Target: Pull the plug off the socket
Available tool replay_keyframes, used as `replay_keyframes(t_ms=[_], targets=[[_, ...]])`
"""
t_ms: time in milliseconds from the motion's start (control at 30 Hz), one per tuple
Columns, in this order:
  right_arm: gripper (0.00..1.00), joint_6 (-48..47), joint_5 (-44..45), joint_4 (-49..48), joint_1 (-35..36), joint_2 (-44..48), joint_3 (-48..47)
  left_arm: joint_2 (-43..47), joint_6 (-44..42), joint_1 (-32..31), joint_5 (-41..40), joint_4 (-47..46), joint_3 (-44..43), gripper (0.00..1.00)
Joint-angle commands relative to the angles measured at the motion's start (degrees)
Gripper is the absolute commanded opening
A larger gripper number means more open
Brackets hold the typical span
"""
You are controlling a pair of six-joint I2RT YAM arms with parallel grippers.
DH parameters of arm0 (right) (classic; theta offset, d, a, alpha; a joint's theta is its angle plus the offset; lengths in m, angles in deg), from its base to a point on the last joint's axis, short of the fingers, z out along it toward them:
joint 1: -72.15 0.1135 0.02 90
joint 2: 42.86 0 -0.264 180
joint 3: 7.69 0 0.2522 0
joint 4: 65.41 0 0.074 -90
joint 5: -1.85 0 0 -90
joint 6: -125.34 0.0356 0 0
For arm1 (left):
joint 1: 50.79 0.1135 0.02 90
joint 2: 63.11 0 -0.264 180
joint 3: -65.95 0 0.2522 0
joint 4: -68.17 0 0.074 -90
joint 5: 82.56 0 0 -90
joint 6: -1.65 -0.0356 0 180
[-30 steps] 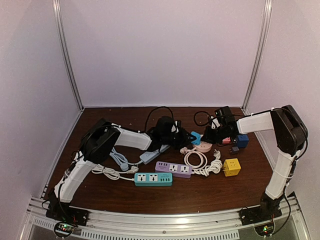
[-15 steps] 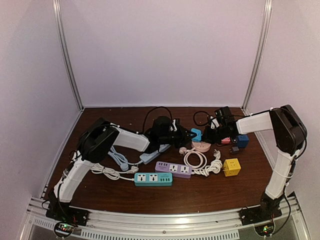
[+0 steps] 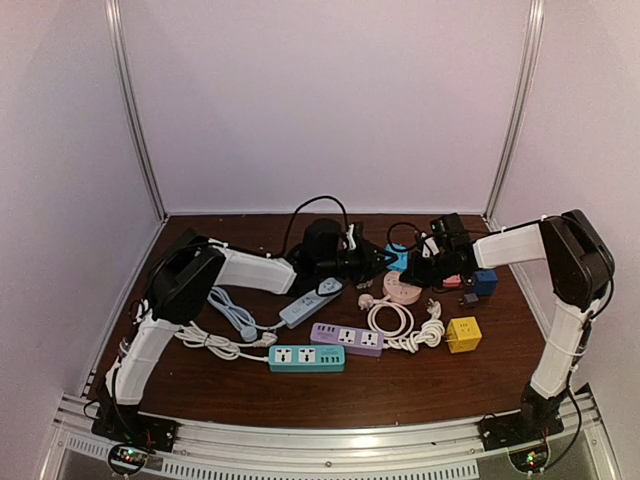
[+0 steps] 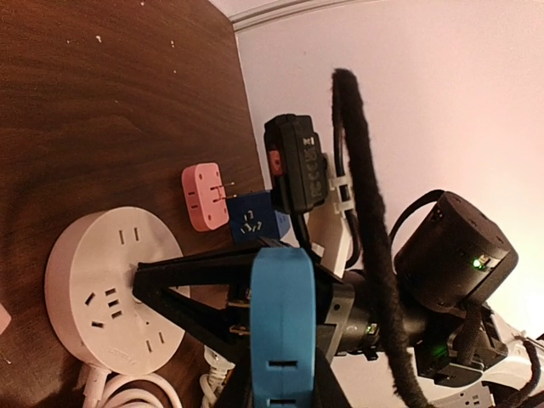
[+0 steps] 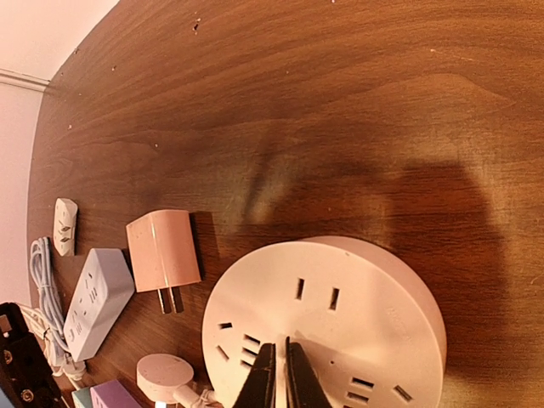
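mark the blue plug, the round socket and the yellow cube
blue plug [image 4: 282, 319], left wrist view, middle of its blue body
round socket [image 5: 382, 331], right wrist view, bare patch of its top face
yellow cube [image 3: 463, 334], top external view, its top face

No text, brand, number or sign can be read in any view. The round socket [image 5: 340, 314] and the blue plug [image 4: 282, 323] show only slot openings on their faces, with no lettering that can be made out.
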Motion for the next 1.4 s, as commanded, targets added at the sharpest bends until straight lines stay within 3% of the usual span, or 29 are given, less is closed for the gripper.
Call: replay_keyframes(t_ms=[0,467,567,833,1067,1367], targets=[[0.08,-0.1,-0.7,5.8,0.1,2.0,0.1,4.7,-5.2,-0.1,-0.4,4.5,0.8,0.0],[0.15,-0.1,-2.5,8.3,1.5,10.5,-6.0,16.2,-20.5,2.8,-5.8,24.5,6.5,0.0],[0.26,-0.2,-1.0,8.3,2.2,12.5,-5.5,20.9,-26.0,4.2,-10.0,31.8,8.4,0.0],[0.75,-1.9,4.4,9.0,5.1,16.7,-4.6,32.3,-39.4,9.0,-23.4,49.7,13.7,0.0],[0.99,-2.3,8.2,8.1,6.7,21.1,-2.7,36.3,-47.3,14.2,-35.5,61.8,15.4,0.0],[1.0,-2.3,11.5,8.2,6.9,26.2,-0.5,31.1,-53.5,18.8,-47.4,72.2,11.0,0.0]])
